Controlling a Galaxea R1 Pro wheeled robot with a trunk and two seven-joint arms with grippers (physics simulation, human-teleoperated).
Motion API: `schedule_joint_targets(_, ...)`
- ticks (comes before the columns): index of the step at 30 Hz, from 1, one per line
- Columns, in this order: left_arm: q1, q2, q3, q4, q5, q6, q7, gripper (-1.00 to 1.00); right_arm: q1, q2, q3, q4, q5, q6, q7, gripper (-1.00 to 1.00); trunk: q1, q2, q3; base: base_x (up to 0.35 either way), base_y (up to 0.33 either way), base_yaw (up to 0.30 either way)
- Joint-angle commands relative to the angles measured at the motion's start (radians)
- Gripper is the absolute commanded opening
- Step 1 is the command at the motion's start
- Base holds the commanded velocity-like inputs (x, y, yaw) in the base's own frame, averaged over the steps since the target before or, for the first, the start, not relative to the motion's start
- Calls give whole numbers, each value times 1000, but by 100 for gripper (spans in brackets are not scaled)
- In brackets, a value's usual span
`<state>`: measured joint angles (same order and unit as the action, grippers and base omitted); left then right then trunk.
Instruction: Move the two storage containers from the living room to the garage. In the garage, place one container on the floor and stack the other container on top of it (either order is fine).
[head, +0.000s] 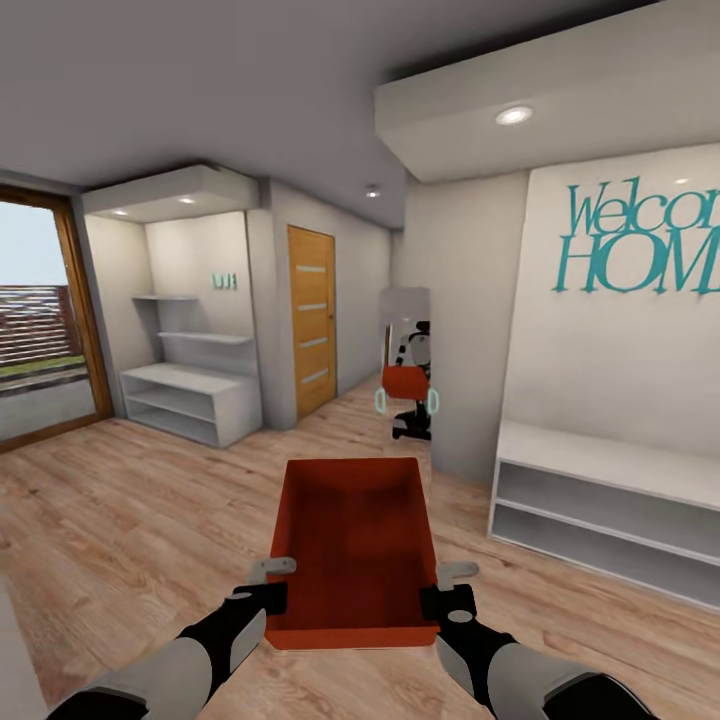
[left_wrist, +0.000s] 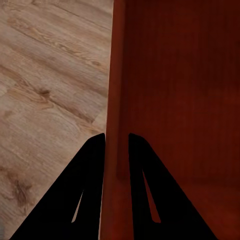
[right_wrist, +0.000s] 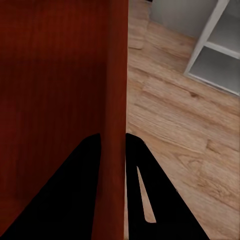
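Observation:
One red-orange, lidless storage container hangs in front of me above light wood planks, carried between both arms. My left gripper is shut on the container's left wall, one finger inside and one outside. My right gripper is shut on the right wall in the same way. The bin is empty inside. In the left wrist view the left gripper straddles the rim, and in the right wrist view the right gripper does too. The garage and its floor are out of view.
A white shelf bench stands close on the right under a teal welcome sign. Ahead, a narrow mirror reflects me. A wooden door with frosted strips, white shelves and a glass patio door lie to the left.

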<state>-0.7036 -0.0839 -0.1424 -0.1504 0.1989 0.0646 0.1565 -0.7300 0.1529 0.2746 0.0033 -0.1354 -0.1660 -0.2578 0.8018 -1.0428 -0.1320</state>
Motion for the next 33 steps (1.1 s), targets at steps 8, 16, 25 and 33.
schedule_joint_targets(8,-2,73,58,-6,-12,-3,12,-100,0,1,-41,1,-3,0,5,-100,1,-1,-1,325,0,0)
schedule_joint_targets(16,-2,73,58,-6,-12,-3,12,-100,0,1,-41,1,-4,1,6,-100,1,-1,-1,325,0,79)
schedule_joint_targets(25,-2,73,58,-6,-12,-3,12,-100,0,1,-42,1,-4,0,6,-100,1,-1,-1,325,0,260)
schedule_joint_targets(33,-2,73,58,-6,-12,-3,11,-100,0,1,-43,1,-4,0,6,-100,1,-1,-1,325,0,153)
